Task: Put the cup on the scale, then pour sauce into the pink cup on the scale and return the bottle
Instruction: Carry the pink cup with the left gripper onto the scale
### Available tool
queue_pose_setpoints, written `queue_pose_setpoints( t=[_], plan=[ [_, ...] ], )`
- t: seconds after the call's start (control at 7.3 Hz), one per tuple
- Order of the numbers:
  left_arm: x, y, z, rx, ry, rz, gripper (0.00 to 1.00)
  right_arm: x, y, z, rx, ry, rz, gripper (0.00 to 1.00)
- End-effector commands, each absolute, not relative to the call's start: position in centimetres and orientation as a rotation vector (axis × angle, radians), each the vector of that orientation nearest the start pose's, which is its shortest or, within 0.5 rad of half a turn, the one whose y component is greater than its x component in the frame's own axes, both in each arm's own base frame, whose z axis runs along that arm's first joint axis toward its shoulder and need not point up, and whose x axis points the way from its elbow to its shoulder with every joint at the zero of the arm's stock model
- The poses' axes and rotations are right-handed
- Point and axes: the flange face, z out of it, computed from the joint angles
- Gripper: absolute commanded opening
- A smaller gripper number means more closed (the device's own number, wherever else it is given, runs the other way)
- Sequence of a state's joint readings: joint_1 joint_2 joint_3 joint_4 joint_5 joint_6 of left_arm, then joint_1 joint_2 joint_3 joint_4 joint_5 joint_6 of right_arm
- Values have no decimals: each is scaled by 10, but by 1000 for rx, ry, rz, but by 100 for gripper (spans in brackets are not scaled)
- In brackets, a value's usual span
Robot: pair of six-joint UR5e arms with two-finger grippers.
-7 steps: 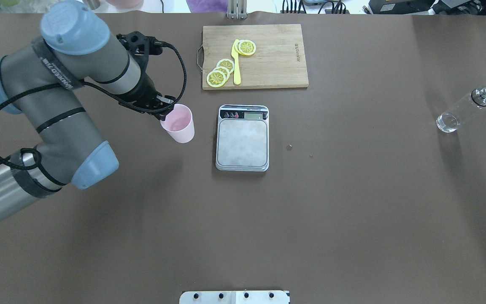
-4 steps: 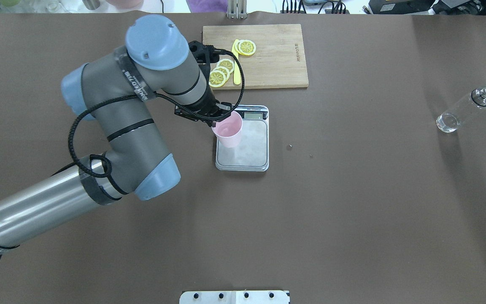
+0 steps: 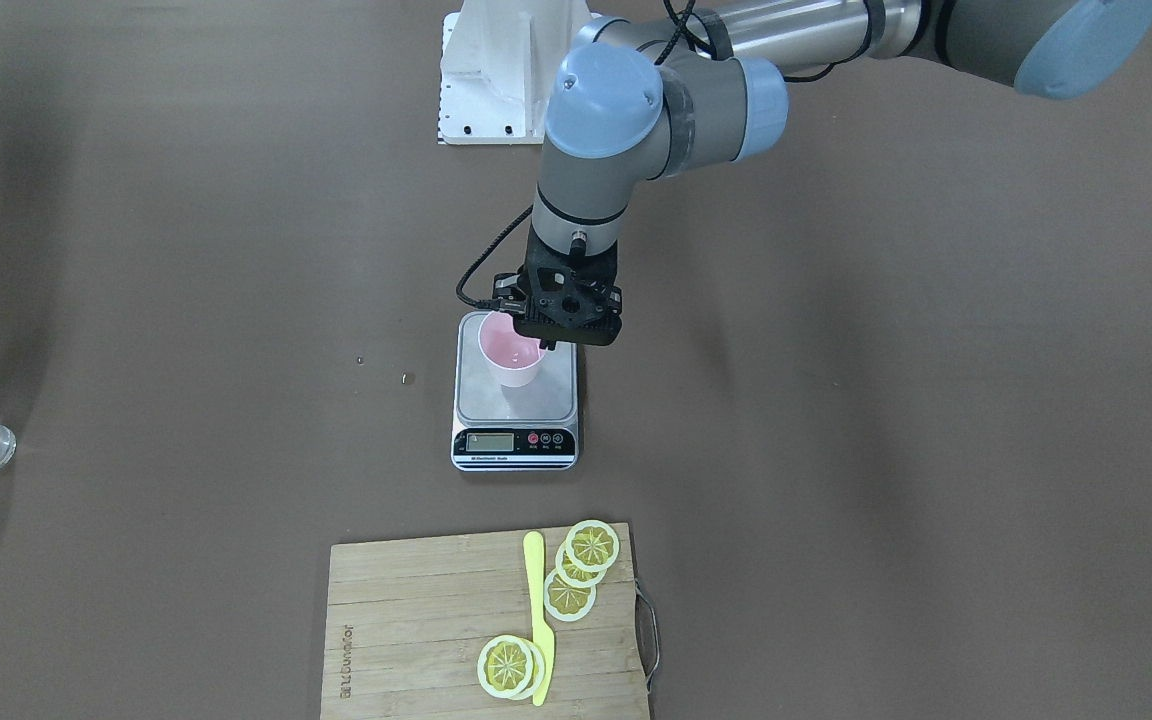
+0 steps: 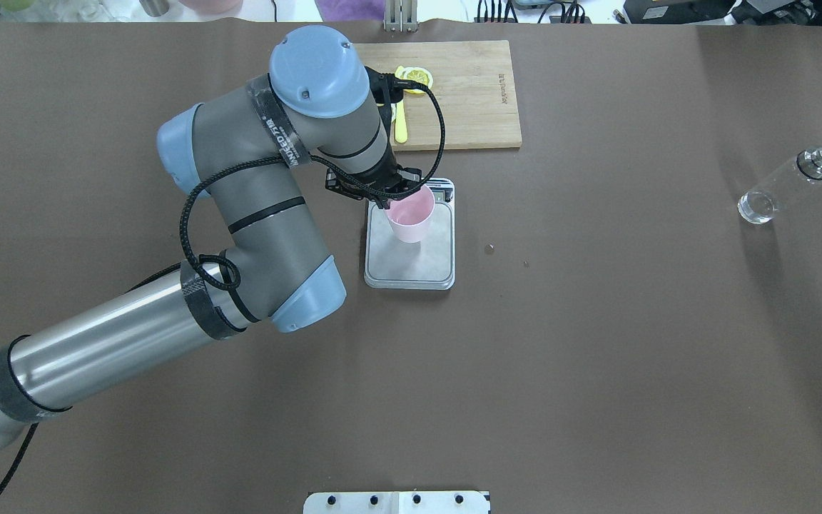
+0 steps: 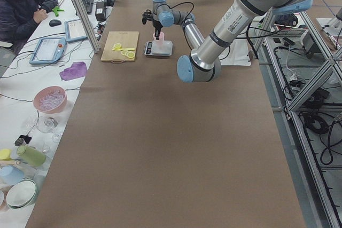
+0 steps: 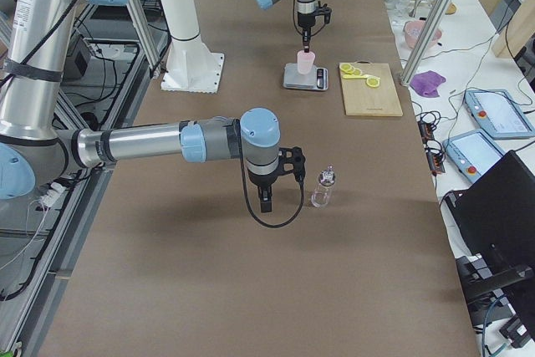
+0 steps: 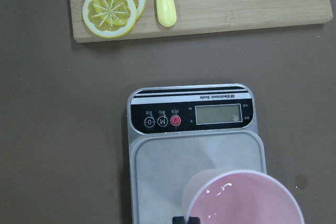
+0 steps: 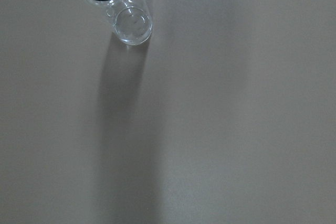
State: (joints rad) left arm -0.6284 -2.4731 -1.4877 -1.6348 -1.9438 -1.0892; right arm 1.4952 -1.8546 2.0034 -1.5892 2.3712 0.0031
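Swinging across from the left of the overhead picture, the grey-and-blue left arm (image 4: 261, 200) has brought its load to the upper middle, over the weighing platform. The step in hand is the placing; no pouring has begun.

Everything rests on the matte brown tabletop (image 4: 596, 357). At top centre lies a rectangular bamboo cutting board (image 4: 468, 93). Just below it sits the small rectangular digital scale (image 4: 411, 260), with a brushed steel platform and a glossy black strip of round buttons. At far right the clear cylindrical bottle with a silver metal spout (image 4: 785, 184) stands upright, well apart from the scale. The small, smooth, pale pink cup of tapered plastic (image 4: 411, 214) is upright over the platform's upper half; whether its base touches, I cannot tell. Smaller still, flat yellow lemon slices (image 7: 111, 11) and a yellow plastic knife (image 7: 164, 1) lie on the board.

The left end effector (image 4: 391, 198) is clenched on the pink cup's rim. The right end effector (image 6: 266, 200) hangs near the bottle; I cannot tell its state.

Next, I judge, the cup must settle flat, then be released with a straight lift so the light cup does not tip.
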Motion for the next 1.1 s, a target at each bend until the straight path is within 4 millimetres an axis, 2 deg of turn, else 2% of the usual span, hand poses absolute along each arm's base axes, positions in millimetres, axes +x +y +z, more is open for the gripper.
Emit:
queue_pose_setpoints(
  t=[0.0,0.69,0.82,0.96],
  plan=[
    [547,-505,124,158,918,41,0,33,-380,568,92,-803,-120,100],
    [549,-502,126,159,918,47,0,33,-380,568,92,-804,-120,100],
    [549,-502,126,159,918,47,26,33,-380,568,92,-804,-120,100],
    [549,-502,127,173,936,51,71,33,-380,568,92,-804,-120,100]
  ],
)
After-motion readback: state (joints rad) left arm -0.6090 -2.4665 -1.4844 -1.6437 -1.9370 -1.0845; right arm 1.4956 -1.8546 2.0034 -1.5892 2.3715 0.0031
